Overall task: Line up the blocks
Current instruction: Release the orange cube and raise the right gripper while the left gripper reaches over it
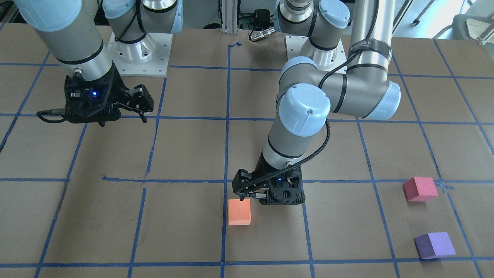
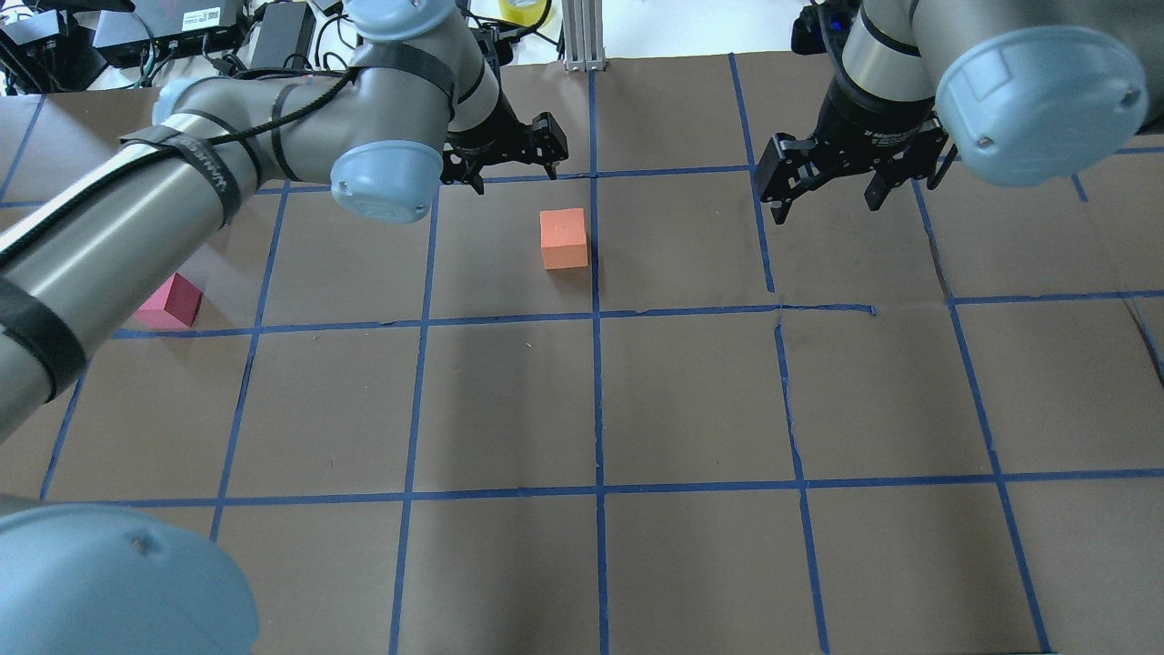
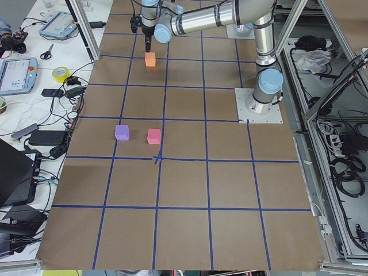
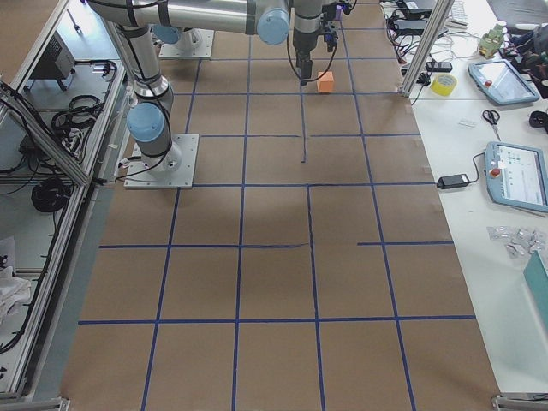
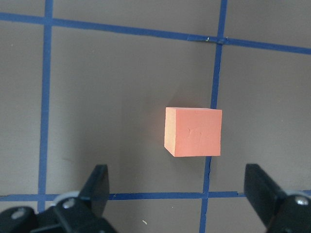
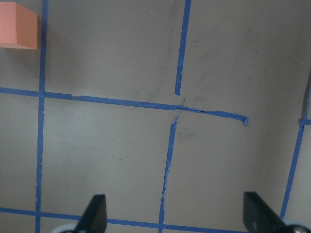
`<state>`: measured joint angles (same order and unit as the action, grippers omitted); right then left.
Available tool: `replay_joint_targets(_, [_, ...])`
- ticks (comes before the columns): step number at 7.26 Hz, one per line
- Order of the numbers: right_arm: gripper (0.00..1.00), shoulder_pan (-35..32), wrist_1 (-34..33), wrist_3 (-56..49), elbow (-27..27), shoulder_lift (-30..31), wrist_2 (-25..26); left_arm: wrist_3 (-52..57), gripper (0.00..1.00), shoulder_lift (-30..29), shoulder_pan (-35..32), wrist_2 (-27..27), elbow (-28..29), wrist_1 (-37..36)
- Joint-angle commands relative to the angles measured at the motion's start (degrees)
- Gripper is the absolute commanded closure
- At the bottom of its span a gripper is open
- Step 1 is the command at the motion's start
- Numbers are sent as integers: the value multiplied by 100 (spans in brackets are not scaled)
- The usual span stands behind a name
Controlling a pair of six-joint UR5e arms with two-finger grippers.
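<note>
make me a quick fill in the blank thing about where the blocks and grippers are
1. The left gripper is open near a block whose colour is ____.
2. The right gripper is open and holds ____.
3. The purple block and the pinkish-red block both lie on the robot's ____ side of the table.

Missing words: orange; nothing; left
</note>
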<state>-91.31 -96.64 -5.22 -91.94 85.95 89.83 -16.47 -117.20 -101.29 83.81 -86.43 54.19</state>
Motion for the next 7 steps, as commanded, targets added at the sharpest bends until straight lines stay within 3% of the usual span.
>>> replay_joint_targets(1, [0, -1, 4, 21, 36, 141, -35, -198, 0, -547, -119, 161, 56, -337])
replay_joint_targets(3, [0, 8, 475, 12, 19, 360, 16, -260, 0, -882, -224, 189, 57, -714])
replay_joint_targets(7, [0, 17, 584, -67, -25, 422, -61, -330, 0, -1190, -259, 136, 65, -883])
